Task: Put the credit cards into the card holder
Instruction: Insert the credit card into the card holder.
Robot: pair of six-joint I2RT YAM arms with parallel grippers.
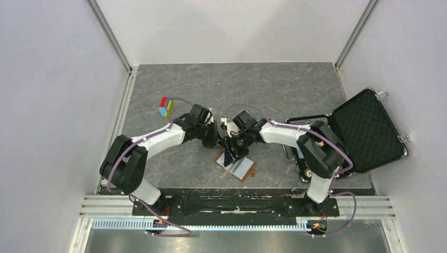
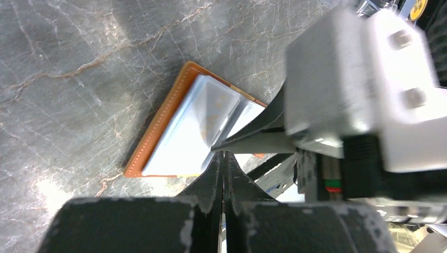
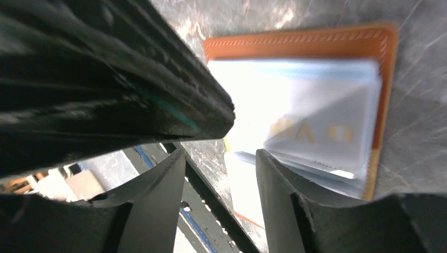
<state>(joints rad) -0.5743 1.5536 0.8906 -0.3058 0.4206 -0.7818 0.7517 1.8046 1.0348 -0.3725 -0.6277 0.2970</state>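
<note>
The card holder (image 1: pixel 237 167) lies open on the grey marbled table, a brown leather wallet (image 2: pixel 158 126) with stitched edges (image 3: pixel 295 42). Clear plastic card sleeves sit on its inside; the top sleeve shows gold lettering and is lifted slightly at one edge (image 2: pixel 211 110). My left gripper (image 2: pixel 225 158) hangs just by the wallet's far edge, shut with nothing visible between its fingers. My right gripper (image 3: pixel 220 166) is open right beside it (image 1: pixel 238 149), one fingertip (image 3: pixel 269 174) at the edge of the sleeve stack. Its other finger crosses the left wrist view (image 2: pixel 253 139).
A big black foam-lined case (image 1: pixel 369 129) stands open at the right, partly behind the right arm. Small coloured blocks (image 1: pixel 165 107) sit at the back left. The black mounting rail (image 1: pixel 237 203) runs along the table's near edge, close to the wallet.
</note>
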